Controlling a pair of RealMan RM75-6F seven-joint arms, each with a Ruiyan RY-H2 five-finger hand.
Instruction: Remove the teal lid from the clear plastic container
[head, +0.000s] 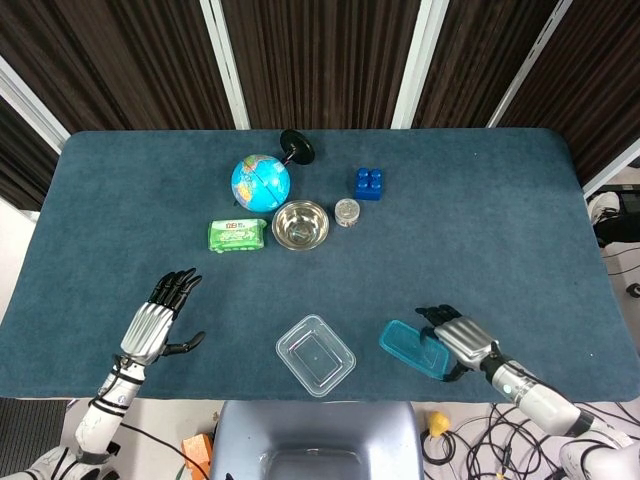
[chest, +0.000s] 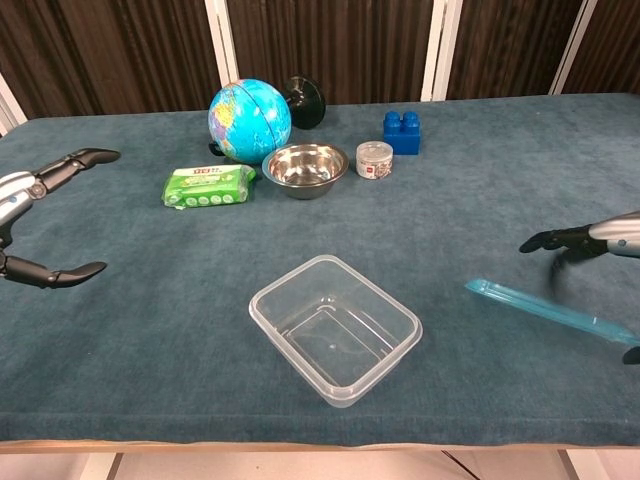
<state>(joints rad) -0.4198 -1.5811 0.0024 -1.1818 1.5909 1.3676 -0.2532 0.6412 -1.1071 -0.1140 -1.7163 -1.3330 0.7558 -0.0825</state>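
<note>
The flat teal plastic lid (head: 414, 348) lay tilted under the right hand (head: 462, 338), which was open at its far edge, well right of the clear rectangular plastic container (head: 315, 354), while the left hand (head: 152, 325) hung spread and empty.

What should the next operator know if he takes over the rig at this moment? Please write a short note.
Left hand: holds nothing, fingers apart, over the table's left side, away from the job's things.
Right hand: open at the teal lid, fingers over its right part; in the chest view the lid looks tilted, near the table.
Clear plastic container: open and empty, at the front middle of the table, to the left of the lid.
Done: the lid is off the container.
Left: let the lid settle flat on the table, draw the right hand back.
</note>
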